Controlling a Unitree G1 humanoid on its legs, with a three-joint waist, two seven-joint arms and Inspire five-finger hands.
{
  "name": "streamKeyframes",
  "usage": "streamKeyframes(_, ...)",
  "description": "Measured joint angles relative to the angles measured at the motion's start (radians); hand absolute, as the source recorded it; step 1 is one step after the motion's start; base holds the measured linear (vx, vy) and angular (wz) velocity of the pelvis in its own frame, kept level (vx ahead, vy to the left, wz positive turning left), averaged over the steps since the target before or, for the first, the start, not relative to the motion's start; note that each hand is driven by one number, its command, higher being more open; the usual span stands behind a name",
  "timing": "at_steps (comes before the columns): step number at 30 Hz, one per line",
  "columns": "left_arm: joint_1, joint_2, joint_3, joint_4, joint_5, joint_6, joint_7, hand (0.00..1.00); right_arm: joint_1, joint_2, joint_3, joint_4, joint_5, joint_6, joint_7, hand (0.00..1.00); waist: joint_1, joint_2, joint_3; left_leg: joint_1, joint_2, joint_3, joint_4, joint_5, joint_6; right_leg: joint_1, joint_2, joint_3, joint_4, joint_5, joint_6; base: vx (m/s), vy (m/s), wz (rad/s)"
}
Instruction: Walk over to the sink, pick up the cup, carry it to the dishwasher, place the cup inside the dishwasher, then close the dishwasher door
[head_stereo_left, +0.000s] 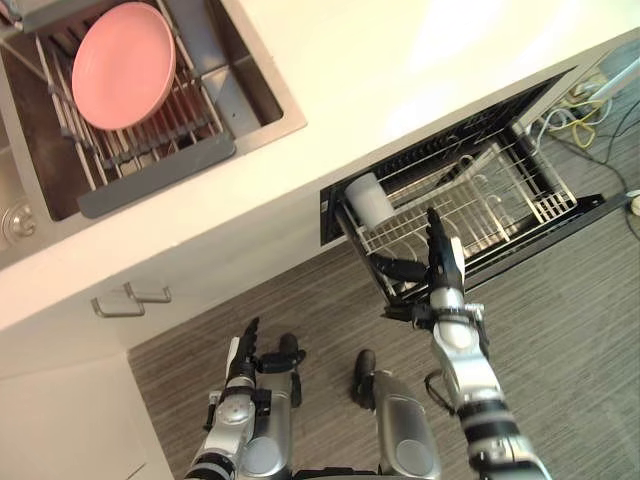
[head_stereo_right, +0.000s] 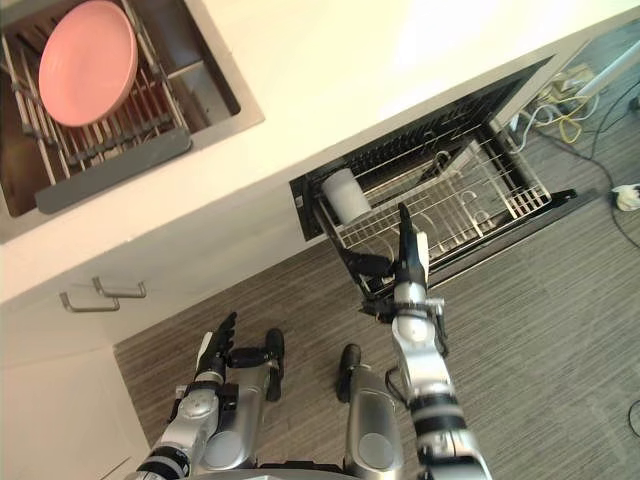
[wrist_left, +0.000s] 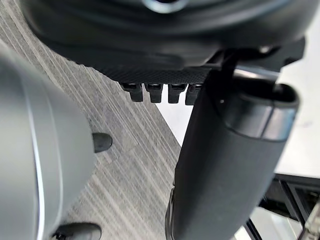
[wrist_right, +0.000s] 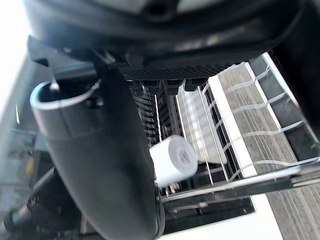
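The white cup lies on its side at the left end of the dishwasher rack, centre right of the frame. Its long axis slants upper left to lower right, one round end facing the right hand. That hand, straight-fingered and empty, is just lower right of it; the left hand hangs straight-fingered at lower left

Through both eyes we are looking steeply down on the dishwasher, closely into it from the right wrist, and at the floor beside it from the left.
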Motion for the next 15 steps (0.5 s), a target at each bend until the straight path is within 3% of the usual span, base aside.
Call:
streamKeyframes(6, 0.044, -0.002, -0.036, 0.045, 0.051, 0.008, -0.016, 1.0, 0.217, 0.053, 0.026, -0.124, -0.008, -0.041, 0.041, 1.0, -0.018, -0.012, -0.096, 0.119, -0.003, 0.013, -0.125, 0.023, -0.002, 0.118, 0.017, 0.0, -0.136, 0.033, 0.016, 0.12, 0.023, -0.06)
streamKeyframes(8, 0.059, -0.003, -0.035, 0.078, 0.065, 0.009, -0.016, 1.0, 0.271, 0.072, 0.05, -0.159, -0.009, -0.051, 0.056, 1.0, -0.027, -0.009, -0.139, 0.16, -0.005, 0.025, -0.171, 0.032, -0.005, 0.158, 0.023, 0.006, -0.19, 0.05, 0.022, 0.11, 0.02, -0.12)
streamKeyframes(15, 0.08, -0.003, -0.034, 0.115, 0.087, 0.01, -0.013, 1.0, 0.337, 0.104, 0.078, -0.26, -0.007, -0.088, 0.062, 1.0, -0.036, 0.007, -0.203, 0.228, -0.007, 0.039, -0.222, 0.038, -0.007, 0.238, 0.03, 0.01, -0.28, 0.082, 0.031, 0.05, 0.012, -0.05)
